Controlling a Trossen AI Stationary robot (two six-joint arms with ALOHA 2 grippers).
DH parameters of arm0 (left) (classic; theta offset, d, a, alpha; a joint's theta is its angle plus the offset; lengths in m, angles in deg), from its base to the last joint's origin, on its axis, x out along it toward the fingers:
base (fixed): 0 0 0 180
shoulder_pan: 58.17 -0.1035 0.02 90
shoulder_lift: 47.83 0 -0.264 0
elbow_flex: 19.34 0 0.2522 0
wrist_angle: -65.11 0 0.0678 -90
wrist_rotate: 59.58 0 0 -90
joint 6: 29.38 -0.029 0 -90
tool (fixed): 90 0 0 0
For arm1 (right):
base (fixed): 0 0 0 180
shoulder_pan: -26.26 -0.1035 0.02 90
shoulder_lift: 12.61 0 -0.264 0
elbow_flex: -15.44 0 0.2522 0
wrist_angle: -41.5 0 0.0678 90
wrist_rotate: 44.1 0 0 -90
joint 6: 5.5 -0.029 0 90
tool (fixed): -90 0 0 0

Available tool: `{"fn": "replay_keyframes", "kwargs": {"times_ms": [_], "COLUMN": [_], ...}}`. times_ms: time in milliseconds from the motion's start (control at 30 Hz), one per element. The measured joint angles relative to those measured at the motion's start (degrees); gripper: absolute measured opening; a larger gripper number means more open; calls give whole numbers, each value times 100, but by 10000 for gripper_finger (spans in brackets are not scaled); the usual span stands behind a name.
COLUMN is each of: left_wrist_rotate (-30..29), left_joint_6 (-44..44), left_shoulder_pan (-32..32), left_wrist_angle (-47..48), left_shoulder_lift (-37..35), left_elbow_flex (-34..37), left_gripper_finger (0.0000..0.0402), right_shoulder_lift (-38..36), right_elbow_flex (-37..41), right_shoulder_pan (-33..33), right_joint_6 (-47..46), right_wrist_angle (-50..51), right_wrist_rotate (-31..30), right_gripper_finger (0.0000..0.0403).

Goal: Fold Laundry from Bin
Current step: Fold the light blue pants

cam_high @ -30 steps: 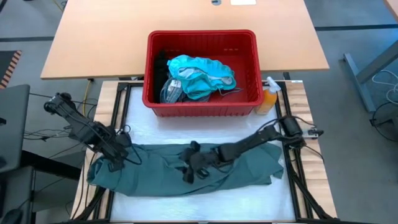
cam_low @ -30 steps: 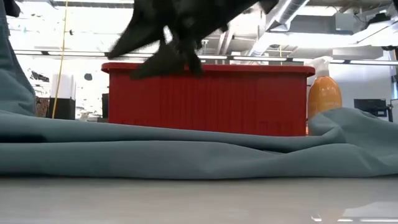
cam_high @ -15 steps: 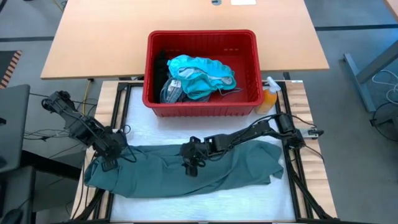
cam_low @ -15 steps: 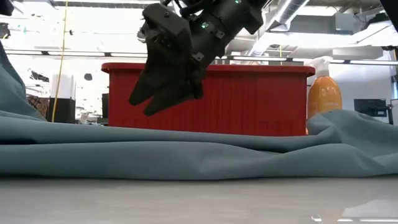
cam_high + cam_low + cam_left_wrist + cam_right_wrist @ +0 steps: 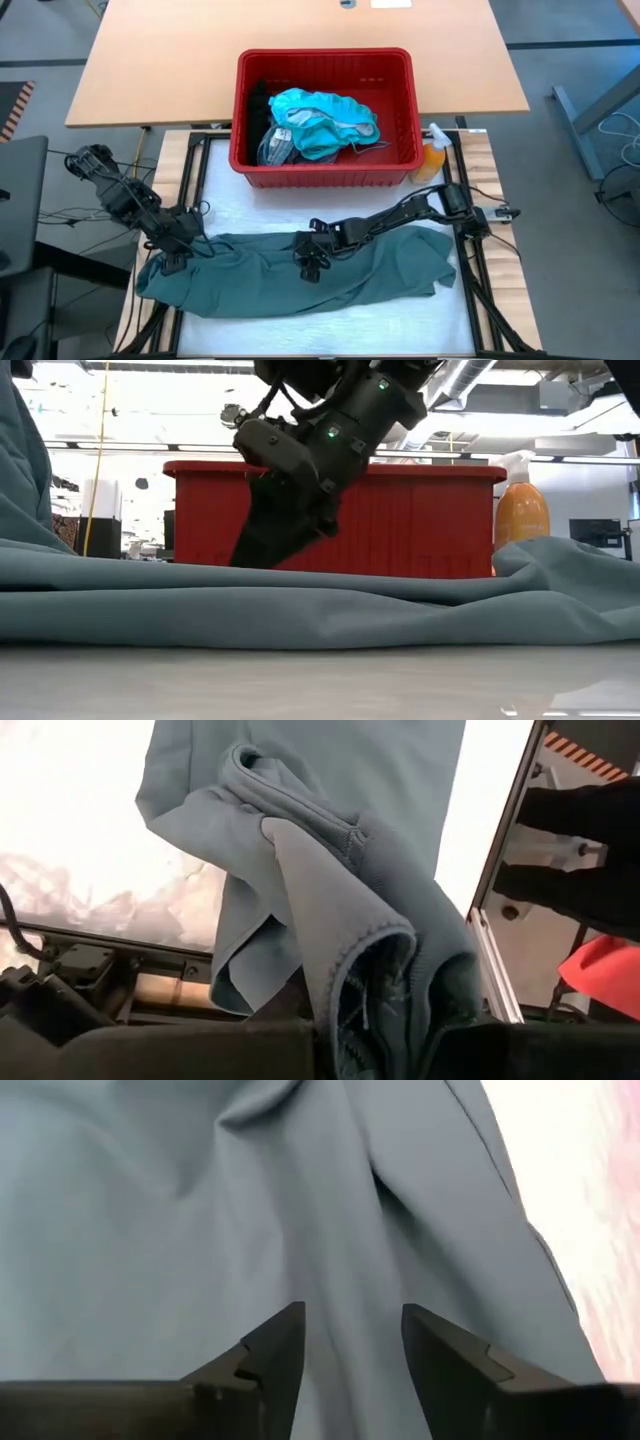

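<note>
The white worktop (image 5: pixel 250 205) sits in the lower half of the high view. The big, dull grey-green soft garment (image 5: pixel 380 275) lies spread across it, from the lower left to the lower right of that picture. It is crumpled, with long wrinkles and folds.

This cloth looks soft and floppy. It looks light, and it will sag and bend wherever it is lifted. It will not break. It is probably not slippery, but a thin pinch could slide off, so a thick bit is best. Good places to hold are the hems and corners, where the cloth is doubled up. A raised fold in the middle would also work.

The red rectangular plastic bin with slotted sides (image 5: pixel 325 172) stands above the garment, at the top middle of the high view. Inside it lies a bright teal bunch of clothes (image 5: pixel 325 120) and something black (image 5: pixel 258 105) at the bin's left side.

The left gripper (image 5: pixel 170 262) is at the lower left of the high view. It is pressed together, pinching a bunched edge of the grey-green garment. In the left wrist view the stitched hem hangs in thick folds from it.

The right gripper (image 5: pixel 345 1350) is at the lower middle of the high view, tipped down over the middle of the garment. Its two fingers are spread, with a ridge of cloth between them. They hold nothing yet.

A small orange spray bottle (image 5: pixel 431 160) stands just beside the bin's right corner.
</note>
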Motion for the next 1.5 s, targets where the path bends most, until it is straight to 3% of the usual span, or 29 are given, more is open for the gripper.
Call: {"fn": "replay_keyframes", "kwargs": {"times_ms": [400,500,633,700,967,1167,1333,1500], "left_wrist_rotate": [3,-25,-52,-61,-192,-370,-550,-783], "left_joint_6": [-5,-1,28,79,607,1028,1300,1403], "left_shoulder_pan": [0,3,4,4,4,4,4,4], "left_wrist_angle": [-345,-353,-376,-384,-391,-275,-252,-241], "left_shoulder_lift": [-125,-184,-285,-370,-970,-1426,-1668,-1725], "left_elbow_flex": [0,0,-2,-2,-2,-4,-4,-7], "left_gripper_finger": [29,29,29,29,29,29,29,29], "right_shoulder_lift": [305,308,254,167,-323,-276,-278,-278], "right_elbow_flex": [-11,0,2,0,-285,-299,-304,-302], "right_shoulder_pan": [39,-6,-61,-55,87,357,404,457], "right_joint_6": [134,132,133,132,211,-159,-661,-708], "right_wrist_angle": [-188,-149,-72,-56,407,1071,1262,1173], "right_wrist_rotate": [109,92,16,19,-291,-358,-909,-970], "right_gripper_finger": [169,130,36,17,15,15,15,59]}}
